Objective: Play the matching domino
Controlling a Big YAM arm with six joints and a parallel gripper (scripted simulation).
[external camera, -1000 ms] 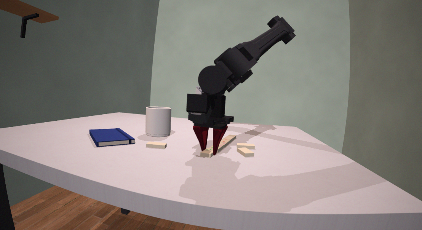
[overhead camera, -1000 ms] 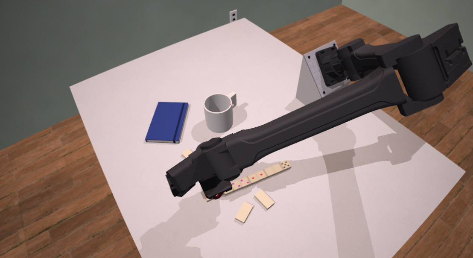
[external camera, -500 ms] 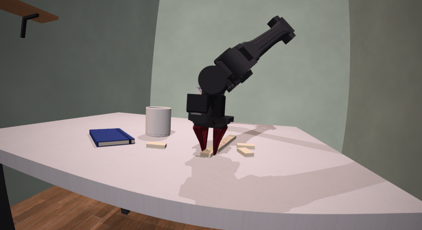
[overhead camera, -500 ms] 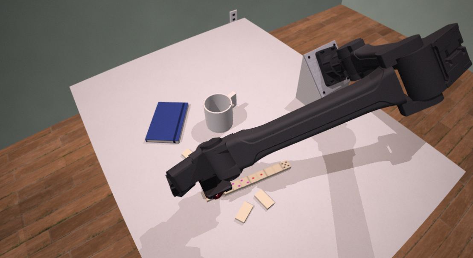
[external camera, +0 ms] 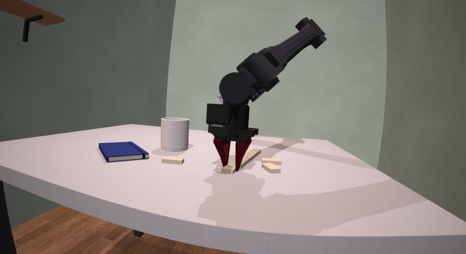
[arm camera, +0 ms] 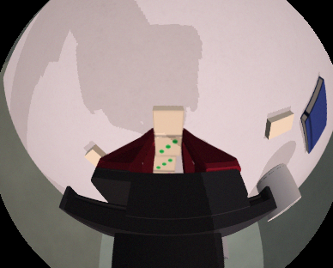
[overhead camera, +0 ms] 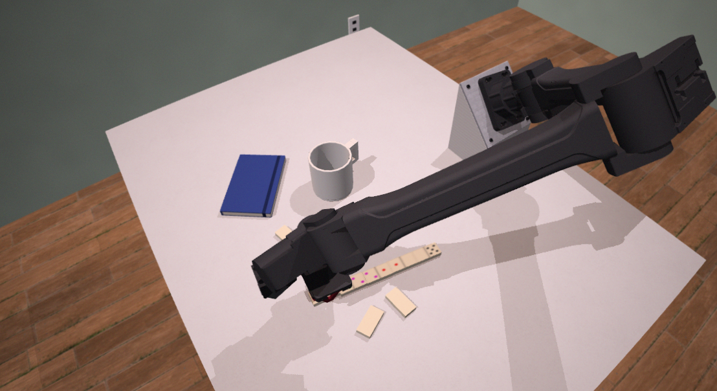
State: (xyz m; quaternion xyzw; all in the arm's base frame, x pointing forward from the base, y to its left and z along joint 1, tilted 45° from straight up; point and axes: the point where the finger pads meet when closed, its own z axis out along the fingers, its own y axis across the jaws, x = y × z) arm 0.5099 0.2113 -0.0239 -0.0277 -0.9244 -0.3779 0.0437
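Observation:
The line of face-up dominoes lies on the table, with a black five at its far end. My gripper is shut on a face-up domino, blank on its outer half and green three on the inner. This domino is at the line's near end, three against three; in the wrist view its right edge stands out slightly. Whether it rests fully on the table is unclear. Two face-down dominoes lie beside the line, and a third domino on the other side.
A grey mug and a blue notebook stand and lie beyond the third face-down domino. The arm hides part of the line in the top view.

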